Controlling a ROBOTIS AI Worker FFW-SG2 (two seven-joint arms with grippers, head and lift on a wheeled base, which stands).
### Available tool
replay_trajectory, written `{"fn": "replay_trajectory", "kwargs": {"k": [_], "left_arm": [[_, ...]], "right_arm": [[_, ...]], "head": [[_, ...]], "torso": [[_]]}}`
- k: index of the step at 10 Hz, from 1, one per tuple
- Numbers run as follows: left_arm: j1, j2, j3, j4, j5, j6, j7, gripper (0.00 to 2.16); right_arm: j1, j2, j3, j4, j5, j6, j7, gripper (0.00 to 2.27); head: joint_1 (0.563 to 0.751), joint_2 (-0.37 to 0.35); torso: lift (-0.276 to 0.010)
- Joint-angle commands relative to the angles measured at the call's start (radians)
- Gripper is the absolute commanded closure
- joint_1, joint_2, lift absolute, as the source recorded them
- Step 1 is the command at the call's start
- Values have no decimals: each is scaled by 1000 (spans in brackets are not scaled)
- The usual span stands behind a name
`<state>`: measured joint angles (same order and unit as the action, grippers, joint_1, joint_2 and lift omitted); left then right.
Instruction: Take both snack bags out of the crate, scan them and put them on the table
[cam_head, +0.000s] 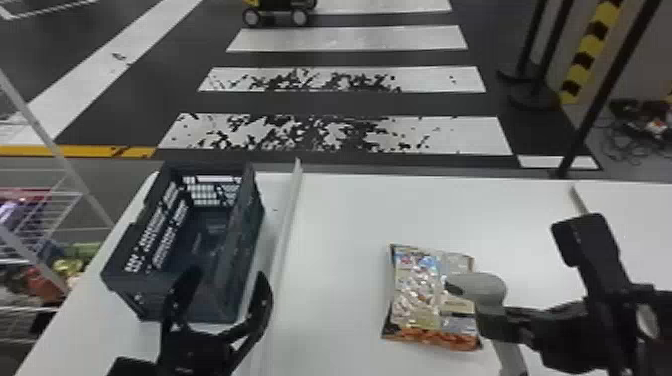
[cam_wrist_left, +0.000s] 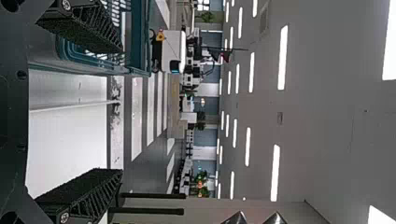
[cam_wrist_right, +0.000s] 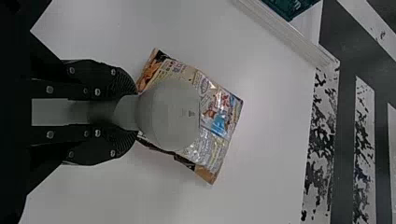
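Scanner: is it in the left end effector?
No, the right end effector grips the scanner over the snack bag.

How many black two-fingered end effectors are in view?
2: left end effector, open near the dark blue-grey plastic crate; right end effector, gripping the grey scanner over the shiny printed snack bag.

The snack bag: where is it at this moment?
In the head view, the snack bag lies on the white table, right of the crate, under the scanner.

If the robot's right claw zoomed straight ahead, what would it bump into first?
Probably the snack bag on the table. The right claw grips the grey scanner, so the scanner's round head would likely touch the bag first. How big the gap is, I can't tell.
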<state>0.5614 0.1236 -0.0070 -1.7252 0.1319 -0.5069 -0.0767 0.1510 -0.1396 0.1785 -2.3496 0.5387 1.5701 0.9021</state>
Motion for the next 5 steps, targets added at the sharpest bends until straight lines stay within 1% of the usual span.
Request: {"fn": "replay_trajectory", "kwargs": {"k": [1,5], "left_arm": [[0,1,-1,1,0,0,0,83],[0,2,1,4,5,-3,0,83]], "right_arm": [[-18,3,13,33,3,2,0,2253],[-73,14,29,156,3,2,-5,2253]], "head": [[695,106],[695,121]], "torso": [[-91],[-91]]}}
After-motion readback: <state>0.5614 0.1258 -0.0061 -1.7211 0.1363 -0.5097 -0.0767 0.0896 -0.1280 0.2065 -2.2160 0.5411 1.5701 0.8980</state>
